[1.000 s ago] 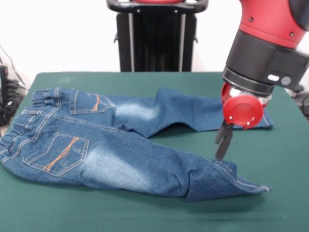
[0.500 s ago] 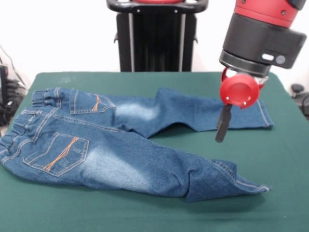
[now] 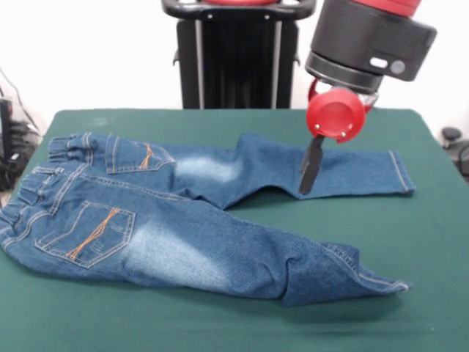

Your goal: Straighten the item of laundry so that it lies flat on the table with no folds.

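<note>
The item of laundry, a small pair of blue jeans [image 3: 168, 235], lies back side up on the green table [image 3: 429, 246], waistband at the left and both legs running right. The near leg is creased and folded over near its hem [image 3: 330, 275]. The far leg lies flatter, and its hem reaches the right side. My gripper [image 3: 306, 187] hangs below a red round wrist part, its dark fingers [image 3: 312, 165] pressed together and holding nothing. It hovers over the middle of the far leg, with the tips near that leg's front edge.
The black pedestal column [image 3: 238, 55] stands behind the table's far edge. Dark cables and gear [image 3: 11, 143] sit past the left edge, and a small dark object [image 3: 451, 136] sits past the right edge.
My gripper has risen from beside the near leg's hem and moved left and toward the back, over the far leg. The jeans have not shifted.
</note>
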You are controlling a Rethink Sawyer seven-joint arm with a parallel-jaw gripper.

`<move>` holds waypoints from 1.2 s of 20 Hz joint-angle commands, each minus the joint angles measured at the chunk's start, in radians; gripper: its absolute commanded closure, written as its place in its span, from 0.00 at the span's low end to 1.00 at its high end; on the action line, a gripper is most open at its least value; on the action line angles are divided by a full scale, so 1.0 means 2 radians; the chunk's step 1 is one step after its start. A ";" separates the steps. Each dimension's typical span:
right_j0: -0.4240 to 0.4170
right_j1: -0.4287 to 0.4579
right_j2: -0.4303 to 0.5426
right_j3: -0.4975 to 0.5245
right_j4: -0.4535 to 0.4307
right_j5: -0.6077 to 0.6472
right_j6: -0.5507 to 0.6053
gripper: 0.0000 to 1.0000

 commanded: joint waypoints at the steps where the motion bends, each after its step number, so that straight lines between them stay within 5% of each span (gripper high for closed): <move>1: -0.017 0.011 0.021 -0.084 -0.038 0.156 0.026 0.00; 14: -0.040 0.072 -0.022 -0.273 -0.040 0.307 0.119 0.00; 24: -0.070 0.127 -0.033 -0.334 -0.036 0.279 0.120 0.00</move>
